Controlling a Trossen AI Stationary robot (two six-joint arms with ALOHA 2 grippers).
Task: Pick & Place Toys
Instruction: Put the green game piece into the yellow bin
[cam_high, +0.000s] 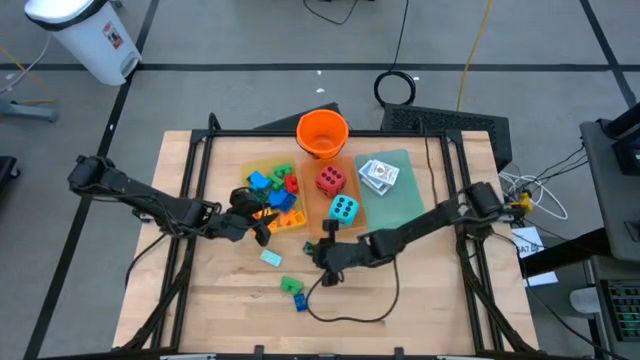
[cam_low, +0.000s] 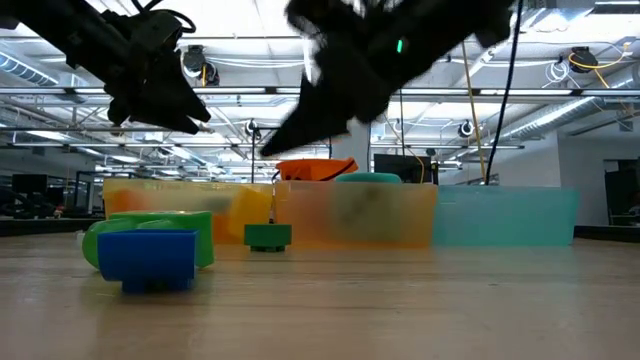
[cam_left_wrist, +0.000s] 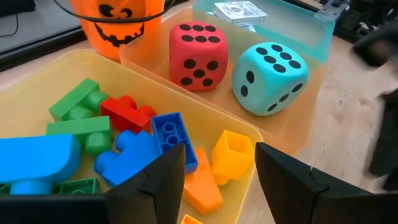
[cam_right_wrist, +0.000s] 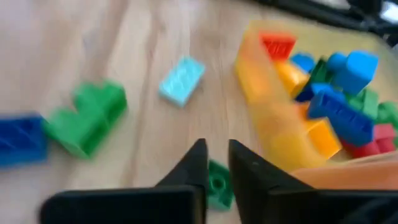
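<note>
desk (cam_high: 420, 290): pale wood; three flat trays sit toward 12 o'clock and loose toys lie toward 6 o'clock

trays: yellow tray (cam_high: 250, 172) at about 10 o'clock from the desk's middle, green tray (cam_high: 405, 205) at 2 o'clock, orange tray (cam_high: 318, 205) between them, with an orange bucket (cam_high: 322, 132) just past them at 12

dice: red die (cam_high: 331, 180) and teal die (cam_high: 343, 209) both rest in the orange tray, side by side

bricks in tray: a heap of building bricks (cam_left_wrist: 134, 134) fills the yellow tray

loose toys: a pale blue brick (cam_high: 271, 257), a green brick (cam_high: 290, 285) and a blue brick (cam_high: 299, 300) lie on bare wood toward 6 to 7 o'clock; a small green brick (cam_right_wrist: 217, 182) lies just beside the right fingertips

right gripper (cam_right_wrist: 214, 163): well above the desk at about 6 o'clock of the orange tray; fingers nearly together with a slim gap, and I cannot tell whether the small green brick is pinched or only next to them

left gripper (cam_left_wrist: 221, 165): above the yellow tray's 6 o'clock part, fingers parted and empty

doing it well: judged from this, the right arm is on a pick; confirm the small green brick sits squarely between the pads before lifting, rise straight, clear the yellow tray's wall, and keep well apart from the left arm
</note>
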